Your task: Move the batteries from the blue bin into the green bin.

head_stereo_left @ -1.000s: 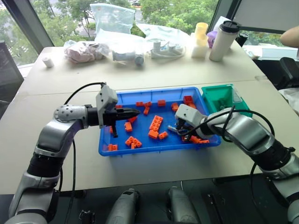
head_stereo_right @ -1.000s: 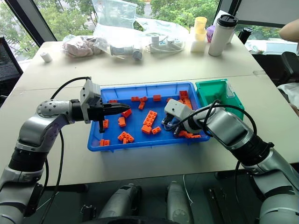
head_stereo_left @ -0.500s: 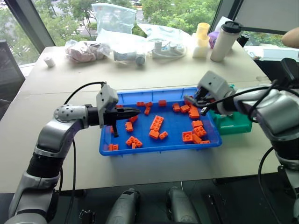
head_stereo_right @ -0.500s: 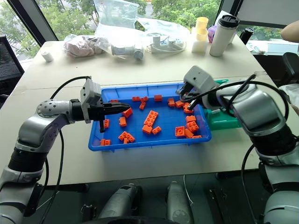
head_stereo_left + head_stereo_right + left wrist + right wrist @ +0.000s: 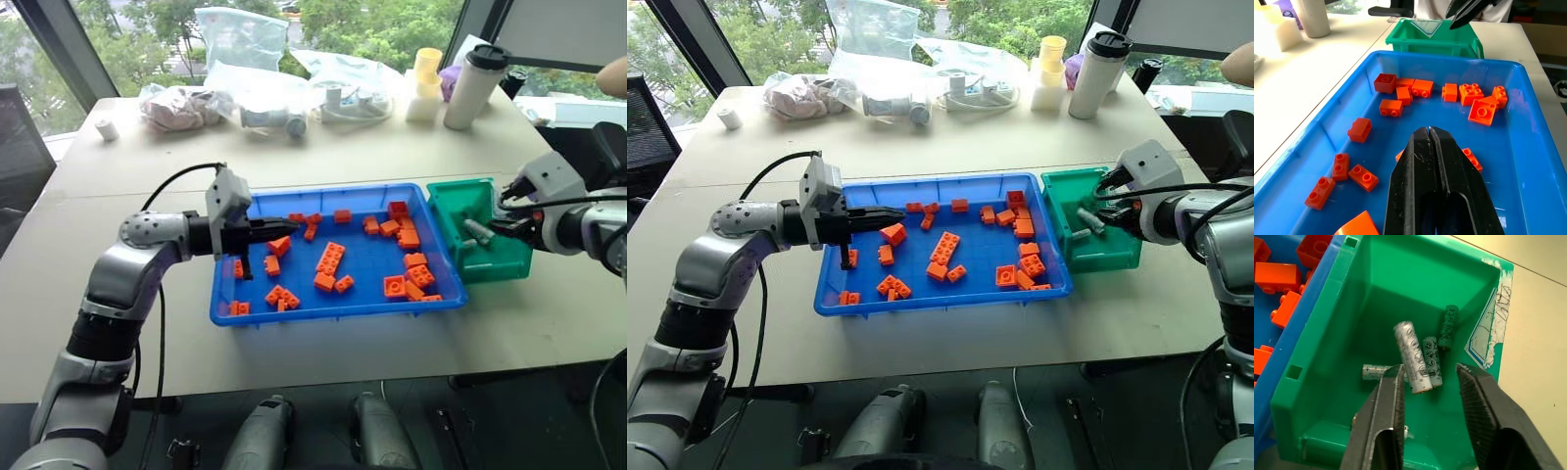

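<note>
**Right gripper moved from blue tray to green bin**

The right gripper [image 5: 1427,382], closed low inside the wide shallow blue plastic bin [image 5: 333,304] a second ago, is now seen over the small deep teal-green plastic bin [image 5: 500,259] with its fingers spread apart. Silver-grey cylindrical batteries [image 5: 1425,357] are seen inside the green bin, one blurred between the fingers. The left gripper [image 5: 1429,128] is unmoved, pressed shut over the blue bin's orange toy bricks [image 5: 328,259]

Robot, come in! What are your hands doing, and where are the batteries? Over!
Right hand open over green bin, battery dropping in. Left hand shut above blue bin. Nothing blocking.
</note>
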### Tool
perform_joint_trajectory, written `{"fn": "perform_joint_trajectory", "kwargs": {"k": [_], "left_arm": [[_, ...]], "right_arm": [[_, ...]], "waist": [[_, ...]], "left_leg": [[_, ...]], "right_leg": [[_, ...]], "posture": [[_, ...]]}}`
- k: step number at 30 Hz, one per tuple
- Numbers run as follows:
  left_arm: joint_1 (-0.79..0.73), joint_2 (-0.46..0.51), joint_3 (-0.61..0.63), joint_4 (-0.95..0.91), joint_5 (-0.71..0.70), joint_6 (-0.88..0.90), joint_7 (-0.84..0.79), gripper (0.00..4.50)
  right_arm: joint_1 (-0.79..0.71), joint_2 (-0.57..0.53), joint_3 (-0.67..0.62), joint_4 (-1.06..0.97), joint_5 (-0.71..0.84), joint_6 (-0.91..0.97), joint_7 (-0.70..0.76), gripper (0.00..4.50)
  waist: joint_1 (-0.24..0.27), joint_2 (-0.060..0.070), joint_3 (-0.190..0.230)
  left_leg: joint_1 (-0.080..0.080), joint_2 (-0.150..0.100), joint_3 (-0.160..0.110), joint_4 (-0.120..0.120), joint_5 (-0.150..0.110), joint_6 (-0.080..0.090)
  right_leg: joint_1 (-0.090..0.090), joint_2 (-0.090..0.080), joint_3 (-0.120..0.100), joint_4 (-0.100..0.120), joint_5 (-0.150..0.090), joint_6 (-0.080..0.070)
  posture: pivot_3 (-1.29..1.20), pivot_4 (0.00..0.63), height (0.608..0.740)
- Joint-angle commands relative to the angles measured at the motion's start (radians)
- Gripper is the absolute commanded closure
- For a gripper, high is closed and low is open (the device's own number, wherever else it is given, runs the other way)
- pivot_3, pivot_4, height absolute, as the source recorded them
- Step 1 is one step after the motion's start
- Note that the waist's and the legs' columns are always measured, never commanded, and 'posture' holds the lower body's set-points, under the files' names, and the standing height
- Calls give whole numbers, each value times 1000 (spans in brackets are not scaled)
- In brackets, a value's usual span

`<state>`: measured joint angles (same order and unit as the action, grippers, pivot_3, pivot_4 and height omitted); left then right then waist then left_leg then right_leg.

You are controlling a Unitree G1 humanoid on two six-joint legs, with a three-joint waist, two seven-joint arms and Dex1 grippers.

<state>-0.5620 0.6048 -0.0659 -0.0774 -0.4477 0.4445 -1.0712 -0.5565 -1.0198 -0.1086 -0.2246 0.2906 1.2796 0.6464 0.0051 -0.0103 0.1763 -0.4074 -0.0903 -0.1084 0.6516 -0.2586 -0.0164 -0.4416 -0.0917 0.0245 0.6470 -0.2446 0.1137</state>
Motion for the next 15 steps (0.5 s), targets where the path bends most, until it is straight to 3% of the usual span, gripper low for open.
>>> {"fn": "perform_joint_trajectory", "kwargs": {"k": [1,2,15], "left_arm": [[-16,0,5,-1,2,-27,-15,4500],[-16,0,6,3,3,-30,-18,4500],[12,53,51,-48,-46,25,-46,4500]], "right_arm": [[-9,-24,-52,-42,11,-9,-4,325],[-16,-32,-59,-47,14,-11,-3,40],[11,-43,-185,-338,282,-29,184,40]], "waist": [[1,0,0],[2,0,0],[5,0,0]], "left_leg": [[0,0,0,0,0,0],[0,0,0,0,0,0],[0,0,0,0,0,1]], "right_leg": [[0,0,0,0,0,0],[0,0,0,0,0,0],[1,0,0,0,0,0]], "posture": [[0,150,740],[0,150,740],[0,150,740]]}}
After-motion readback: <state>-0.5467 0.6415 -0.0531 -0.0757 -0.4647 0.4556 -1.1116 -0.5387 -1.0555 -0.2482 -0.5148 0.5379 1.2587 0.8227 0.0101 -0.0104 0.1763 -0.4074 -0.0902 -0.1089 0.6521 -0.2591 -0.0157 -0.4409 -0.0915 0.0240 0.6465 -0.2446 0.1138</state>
